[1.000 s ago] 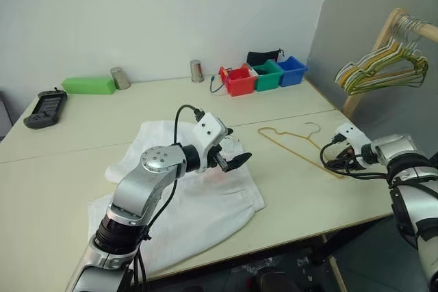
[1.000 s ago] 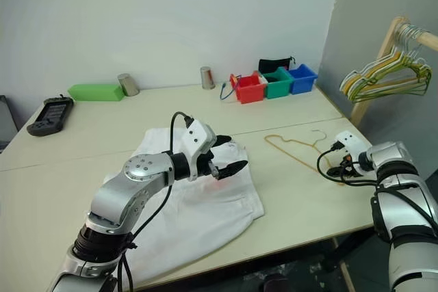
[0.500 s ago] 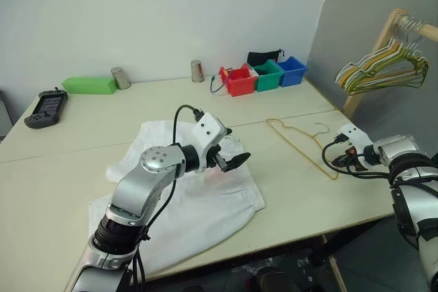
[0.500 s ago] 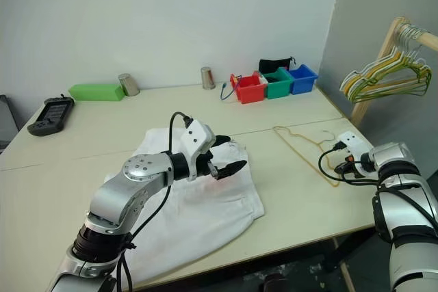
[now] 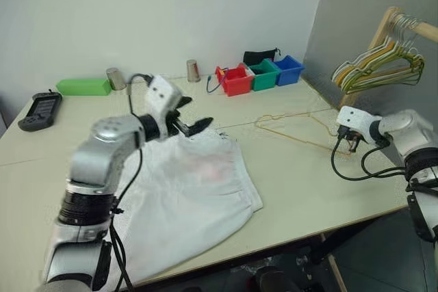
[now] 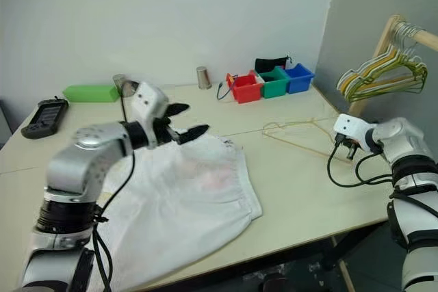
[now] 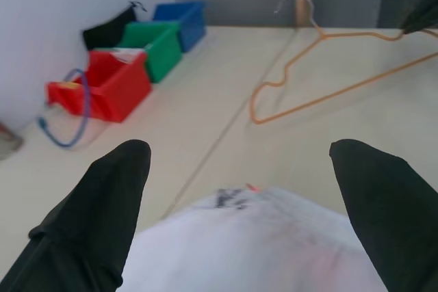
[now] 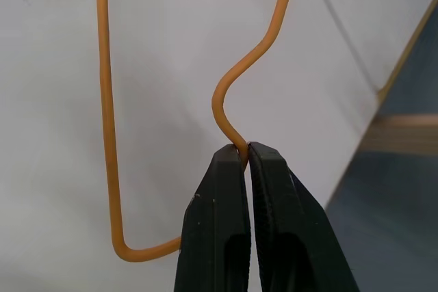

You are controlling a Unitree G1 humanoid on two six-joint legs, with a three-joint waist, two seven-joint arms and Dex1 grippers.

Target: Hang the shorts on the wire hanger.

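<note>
The white shorts (image 5: 195, 193) lie spread flat on the near half of the table, waistband toward the right. My left gripper (image 5: 197, 115) hovers open above their far edge, with nothing between its fingers (image 7: 102, 203); the shorts' waist (image 7: 274, 244) shows below them. The yellow wire hanger (image 5: 301, 139) lies right of the shorts. My right gripper (image 8: 246, 152) is shut on the hanger's wire at a notch. That end is raised off the table near the right edge, at the right gripper (image 5: 352, 143).
Red, green and blue bins (image 5: 260, 76) stand at the back right, with two metal cups (image 5: 194, 70), a green box (image 5: 82, 87) and a black device (image 5: 41, 111) along the back. A wooden rack with bunched hangers (image 5: 380, 66) stands beyond the table's right edge.
My left gripper rose from the shorts and swung left and back, still open. My right gripper shut on the hanger, rolled, and lifted that end off the table.
</note>
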